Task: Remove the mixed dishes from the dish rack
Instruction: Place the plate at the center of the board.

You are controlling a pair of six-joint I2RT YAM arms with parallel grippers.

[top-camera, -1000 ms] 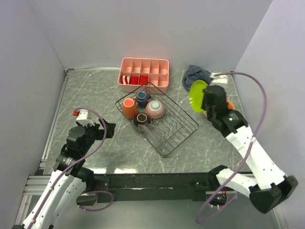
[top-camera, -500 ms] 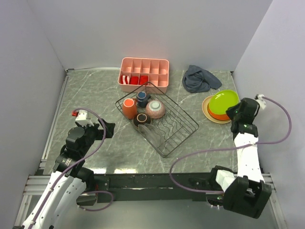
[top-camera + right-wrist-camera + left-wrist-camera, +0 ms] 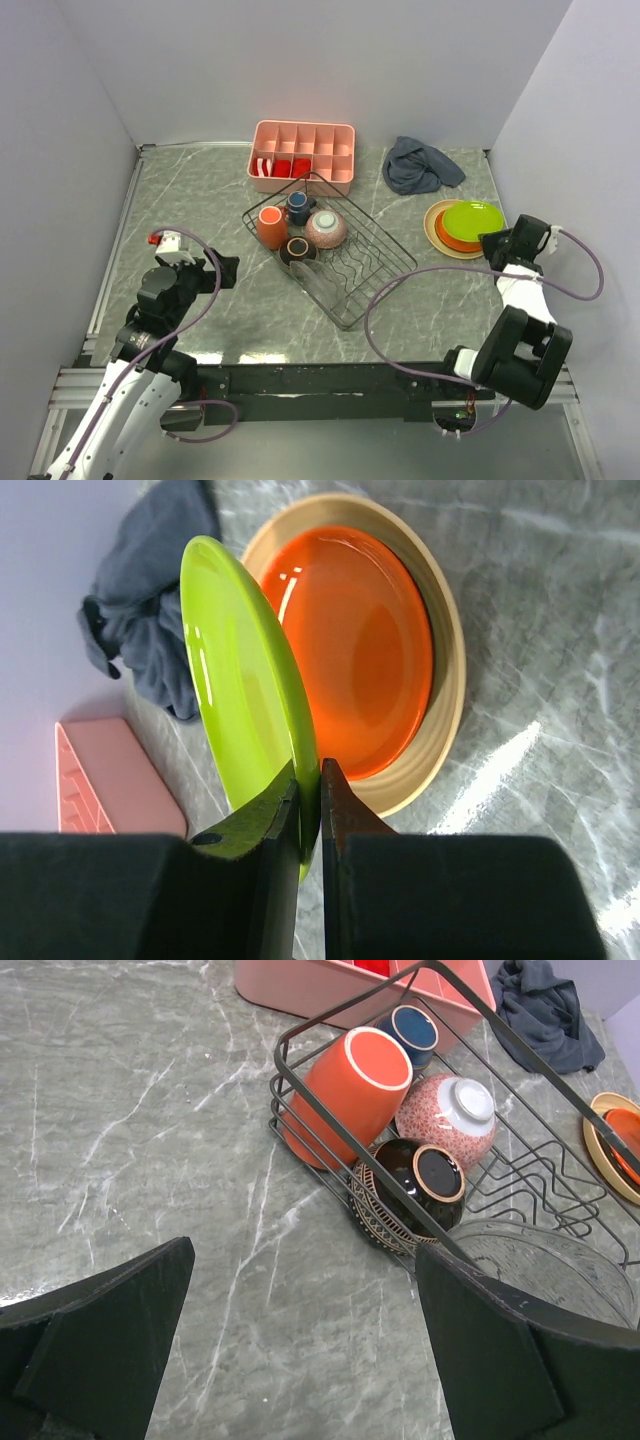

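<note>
My right gripper point(image 3: 310, 805) is shut on the rim of the lime green plate point(image 3: 235, 670), which tilts over the orange-red plate point(image 3: 365, 645) stacked in the tan plate point(image 3: 448, 670). From above, that stack point(image 3: 452, 232) lies at the table's right, with the green plate point(image 3: 473, 216) over it and the right gripper point(image 3: 499, 245) at its near-right edge. The dish rack point(image 3: 388, 262) holds the orange mug point(image 3: 270, 227), dark-blue cup point(image 3: 298, 206), pinkish speckled bowl point(image 3: 326, 228) and dark-brown bowl point(image 3: 297, 250). My left gripper point(image 3: 226, 270) stands open left of the rack with nothing in it.
A clear glass bowl point(image 3: 548, 1270) lies in the rack's near part. The pink compartment tray point(image 3: 303, 156) sits behind the rack. A grey cloth point(image 3: 420, 165) lies at the back right. Walls close in on three sides.
The right arm has carried the green plate from upright in the air down over the orange and tan stack and drawn back to the right. The left arm has not moved.
</note>
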